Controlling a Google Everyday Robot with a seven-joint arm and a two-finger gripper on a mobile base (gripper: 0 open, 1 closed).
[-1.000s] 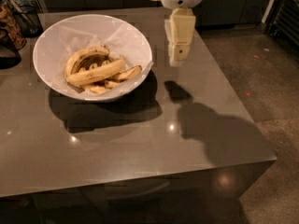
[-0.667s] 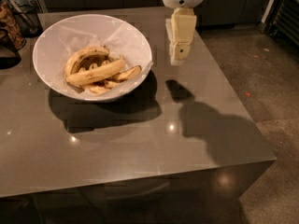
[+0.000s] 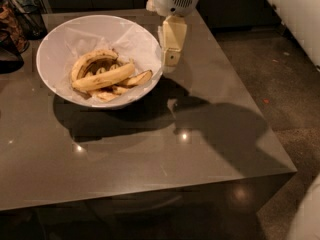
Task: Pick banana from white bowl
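The white bowl [image 3: 60, 39], wide and lined with crinkled white paper, stands on the grey table at the upper left. In it lies the banana [image 3: 104, 77], long, nearly straight and plain yellow, across the middle. A strongly curved banana with dark streaks [image 3: 90, 60] lies behind it, and short stubby pieces [image 3: 139, 78] lie at its right and front. My gripper [image 3: 170, 60] hangs from the white arm just right of the bowl's rim, above the table, apart from the banana and holding nothing.
The grey table [image 3: 150, 154] ends at its front edge and right edge, with floor [image 3: 280, 69] beyond on the right. Dark objects [image 3: 12, 29] stand at the far left by the bowl. A dark cabinet runs along the back.
The gripper now hangs closer to the bowl's right rim than before, having shifted left and a little nearer. The bananas in the bowl have not moved.
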